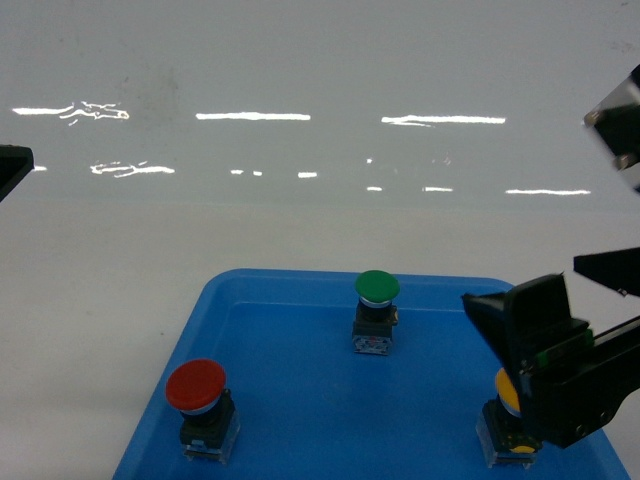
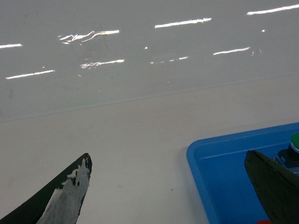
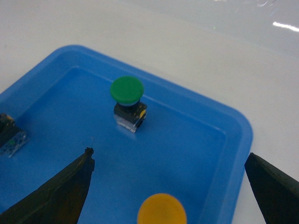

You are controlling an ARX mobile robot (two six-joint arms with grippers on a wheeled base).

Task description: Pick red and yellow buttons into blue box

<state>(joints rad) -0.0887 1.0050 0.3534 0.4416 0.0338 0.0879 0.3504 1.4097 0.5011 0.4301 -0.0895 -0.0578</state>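
The red button (image 1: 196,387) stands at the front left of a shallow blue tray (image 1: 290,400). At the tray's front right is the yellow button (image 1: 508,392), partly covered by my right gripper (image 1: 522,281). In the right wrist view that gripper (image 3: 168,154) is open, hanging above the tray (image 3: 187,140), with the yellow cap (image 3: 162,210) low between its fingers and untouched. My left gripper (image 2: 167,155) is open and empty, straddling the tray's left rim (image 2: 198,158) above the white table. The blue box is out of view.
A green button (image 1: 377,287) stands at the back middle of the tray, also visible as the green cap (image 3: 126,89) ahead of my right gripper. A glossy white table (image 1: 300,200) surrounds the tray. A dark piece of the left arm (image 1: 12,165) shows at the left edge.
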